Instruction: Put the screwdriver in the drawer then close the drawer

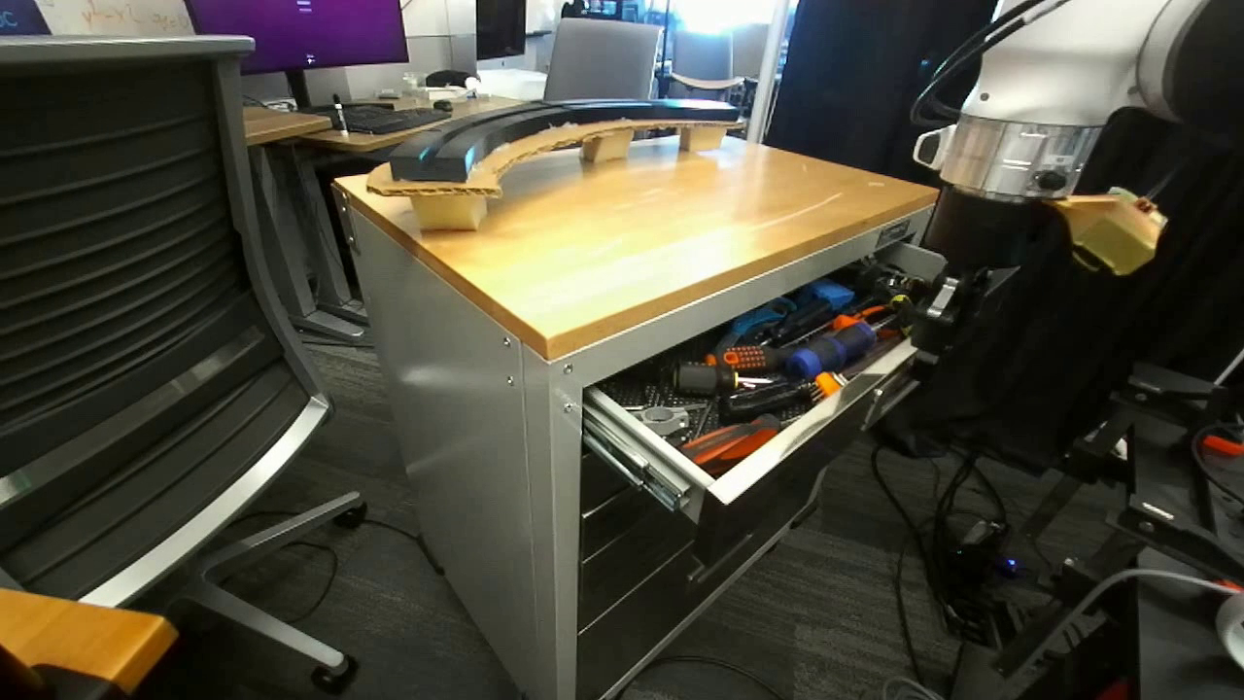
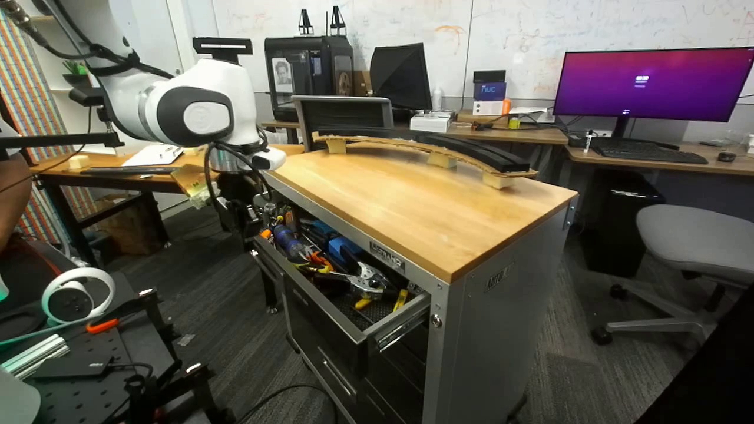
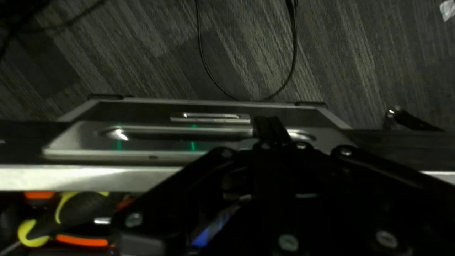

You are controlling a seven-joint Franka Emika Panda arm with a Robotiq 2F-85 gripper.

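One gripper, fingers together, overlaps the handle of one drawer in the wrist view, contact unclear | one stubby dark screwdriver lies inside, toward the nearer front corner of the bench in an exterior view | drawer juts past front edge, mouth open | one cardboard arc on three blocks lines rear edge

Both exterior views look down across the counter from opposite ends of its front, and share the drawer and the arm. In an exterior view a chair is close at the left, the arm at the right; in an exterior view the arm stands at the left, a whiteboard behind. The wrist view, nearest the drawer, looks steeply down past the fingers, over the drawer's front, to the floor.
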